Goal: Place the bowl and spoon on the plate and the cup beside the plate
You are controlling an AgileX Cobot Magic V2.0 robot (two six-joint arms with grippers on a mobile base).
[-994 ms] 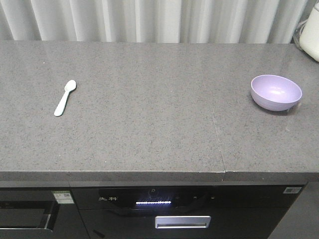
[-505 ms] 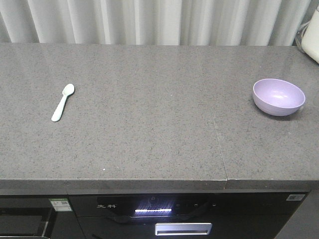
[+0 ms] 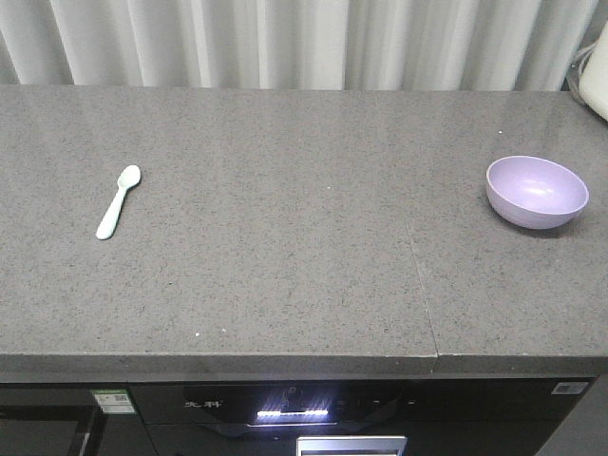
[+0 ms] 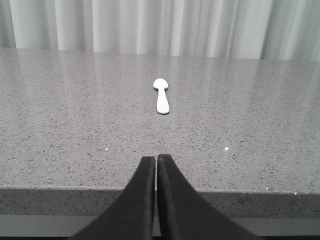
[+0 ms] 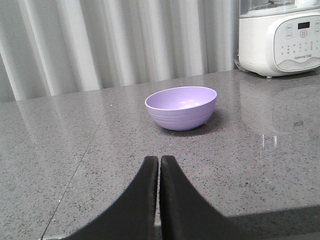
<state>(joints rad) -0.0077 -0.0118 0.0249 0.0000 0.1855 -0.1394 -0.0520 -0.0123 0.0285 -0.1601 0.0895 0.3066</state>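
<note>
One spoon (image 3: 118, 202). One bowl (image 3: 537, 192). One counter (image 3: 285, 266), with one seam (image 3: 423, 294) running across it. One curtain (image 3: 285, 43) along the back, folds too many and too soft to count. One white appliance (image 5: 279, 37) at the far right edge. Two grippers: one left gripper (image 4: 156, 159) and one right gripper (image 5: 159, 160), two fingers (image 4: 140, 200) on each. Below the counter front: one lit display strip (image 3: 293, 414), one metal handle (image 3: 351, 445), two stickers (image 3: 115, 401).
</note>
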